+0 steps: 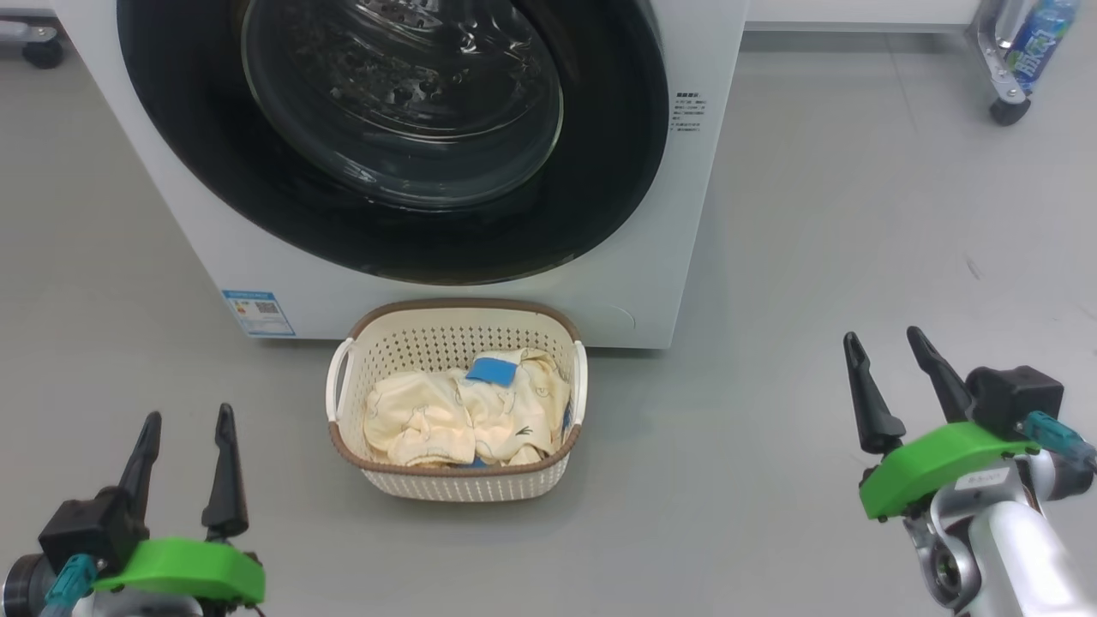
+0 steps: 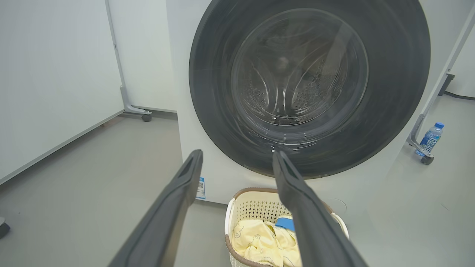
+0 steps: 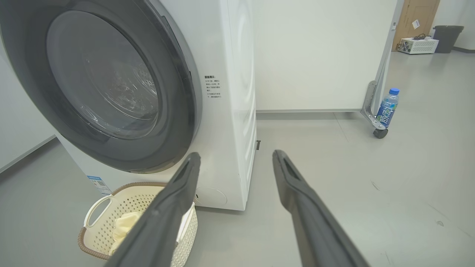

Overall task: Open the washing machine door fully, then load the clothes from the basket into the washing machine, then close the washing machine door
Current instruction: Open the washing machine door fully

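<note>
Your left claw (image 1: pixel 189 413) hangs low at the lower left of the head view with its two fingers spread apart and nothing between them, and your right claw (image 1: pixel 882 334) matches it at the lower right, also spread and empty. Between them, on the floor (image 1: pixel 771 411), sits the basket (image 1: pixel 343 446), its far rim just beside the front of the washing machine (image 1: pixel 660 283), with the clothes (image 1: pixel 454 416) heaped inside. Above it the washing machine door (image 1: pixel 600 188) looks shut flush against the front, so opening it is the step in hand. I cannot tell from these views where the catch or the hinge lies, so the likeliest fault is a finger sliding off the glossy black ring and knocking the glass. The door's lower arc hangs directly above the basket; if you reach in low, a forearm could shove the basket aside or tip it. A door left half open would crowd the later loading reach and could snag a trailing garment. For room, the floor to the right is bare as far as the bottle (image 1: pixel 1037 43) and the castered frame (image 1: pixel 1010 107) beside it, well apart from the machine. To the left, bare floor runs to a white wheeled panel (image 2: pixel 55 74), also well apart. The blue label sticker (image 1: pixel 257 313) marks the machine's lower left corner, near the basket's left handle.
</note>
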`<state>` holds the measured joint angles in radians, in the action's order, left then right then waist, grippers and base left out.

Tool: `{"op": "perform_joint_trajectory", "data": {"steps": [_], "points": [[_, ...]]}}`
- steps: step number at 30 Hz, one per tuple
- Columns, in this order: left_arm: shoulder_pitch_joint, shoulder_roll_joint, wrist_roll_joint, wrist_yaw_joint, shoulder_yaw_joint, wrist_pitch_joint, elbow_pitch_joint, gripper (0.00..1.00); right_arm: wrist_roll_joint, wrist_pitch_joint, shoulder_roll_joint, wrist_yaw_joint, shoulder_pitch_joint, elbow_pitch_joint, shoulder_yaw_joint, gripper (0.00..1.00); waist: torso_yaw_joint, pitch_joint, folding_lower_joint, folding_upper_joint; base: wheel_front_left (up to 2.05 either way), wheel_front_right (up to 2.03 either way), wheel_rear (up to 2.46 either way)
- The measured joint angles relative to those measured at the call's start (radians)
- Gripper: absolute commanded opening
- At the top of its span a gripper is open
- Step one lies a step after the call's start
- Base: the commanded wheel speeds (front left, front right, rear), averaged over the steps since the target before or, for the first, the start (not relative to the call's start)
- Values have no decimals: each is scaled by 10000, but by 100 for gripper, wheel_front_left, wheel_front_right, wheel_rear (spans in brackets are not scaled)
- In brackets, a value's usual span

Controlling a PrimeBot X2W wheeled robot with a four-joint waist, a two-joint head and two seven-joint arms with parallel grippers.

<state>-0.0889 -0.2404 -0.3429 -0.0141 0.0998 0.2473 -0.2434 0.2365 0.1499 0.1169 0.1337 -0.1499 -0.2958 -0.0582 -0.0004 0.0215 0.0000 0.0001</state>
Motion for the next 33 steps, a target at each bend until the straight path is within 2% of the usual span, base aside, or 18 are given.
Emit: {"op": "perform_joint_trajectory", "data": {"steps": [4,33], "points": [[4,-23,4,-119,13,2,38,100,12,13,-4,0,-1,12,0,100,23,31,0,0,17,17,-33],[25,-33,71,-23,123,2,286,100,12,188,-13,0,-2,4,27,100,-53,170,0,0,0,0,0]]}}
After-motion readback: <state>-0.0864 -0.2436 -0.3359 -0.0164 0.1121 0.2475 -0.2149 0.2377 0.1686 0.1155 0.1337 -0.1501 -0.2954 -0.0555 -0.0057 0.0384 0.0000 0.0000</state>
